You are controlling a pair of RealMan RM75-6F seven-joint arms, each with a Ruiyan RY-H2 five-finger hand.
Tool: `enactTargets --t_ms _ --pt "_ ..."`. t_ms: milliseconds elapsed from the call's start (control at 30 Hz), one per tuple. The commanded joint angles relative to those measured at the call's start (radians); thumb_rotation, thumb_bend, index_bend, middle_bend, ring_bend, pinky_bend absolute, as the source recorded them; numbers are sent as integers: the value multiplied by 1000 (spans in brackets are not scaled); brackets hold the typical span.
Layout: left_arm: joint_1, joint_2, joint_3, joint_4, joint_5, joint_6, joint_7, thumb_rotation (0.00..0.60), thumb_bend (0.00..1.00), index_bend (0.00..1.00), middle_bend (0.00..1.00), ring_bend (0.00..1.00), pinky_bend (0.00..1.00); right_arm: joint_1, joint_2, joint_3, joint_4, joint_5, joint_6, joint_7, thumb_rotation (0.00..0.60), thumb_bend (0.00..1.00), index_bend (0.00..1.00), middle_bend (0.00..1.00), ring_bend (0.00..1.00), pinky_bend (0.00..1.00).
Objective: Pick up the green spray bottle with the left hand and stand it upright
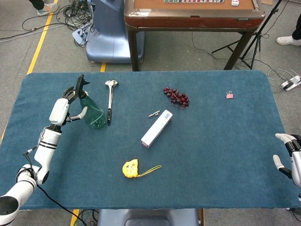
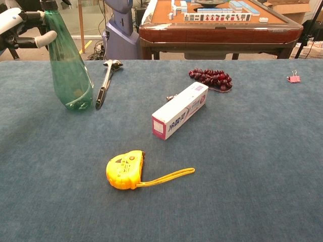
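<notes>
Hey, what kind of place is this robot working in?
Probably a lab or workshop rather than a home: loose cables on a bare floor with yellow tape, a tripod stand, and a mahjong table behind the blue work table.
</notes>
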Motion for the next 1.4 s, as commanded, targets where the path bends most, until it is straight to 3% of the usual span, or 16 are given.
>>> enactTargets --t_ms 33,233,300,400,567,967,1067,1200,1400 --pt "4 13 -1 -21 -5 -3 7 351 460 303 236 128 38 0 1 0 1 -1 2 1 600 290 278 308 202 220" --pt "10 30 4 -48 -5 -9 28 312 459 290 213 101 28 -3 2 0 1 -2 4 5 600 289 278 309 202 220" --pt "12 33 4 -56 -6 -8 30 267 459 257 183 74 20 -4 2 0 1 -2 5 6 600 289 278 311 202 220" --pt "13 39 3 -66 -6 -6 32 244 459 182 141 37 10 -5 2 0 2 -3 7 6 600 290 278 311 202 220" --pt "18 54 11 -94 2 0 31 233 459 102 106 10 2 -4 0 1 3 -3 7 7 600 289 278 311 202 220" --pt "62 151 21 -212 -6 1 92 219 459 107 92 1 0 -3 -1 1 12 -4 2 20 600 290 278 311 202 220" --pt "84 181 17 -252 -22 -3 127 302 459 125 92 6 0 -2 0 1 15 -3 0 23 600 289 278 311 202 220" --pt "127 247 12 -348 -47 10 187 574 459 205 95 38 0 0 2 1 21 0 -7 27 600 289 278 311 202 220" --pt "190 343 14 -506 -80 23 337 600 459 229 121 53 0 13 -1 -2 31 -2 -33 39 600 290 278 311 202 220"
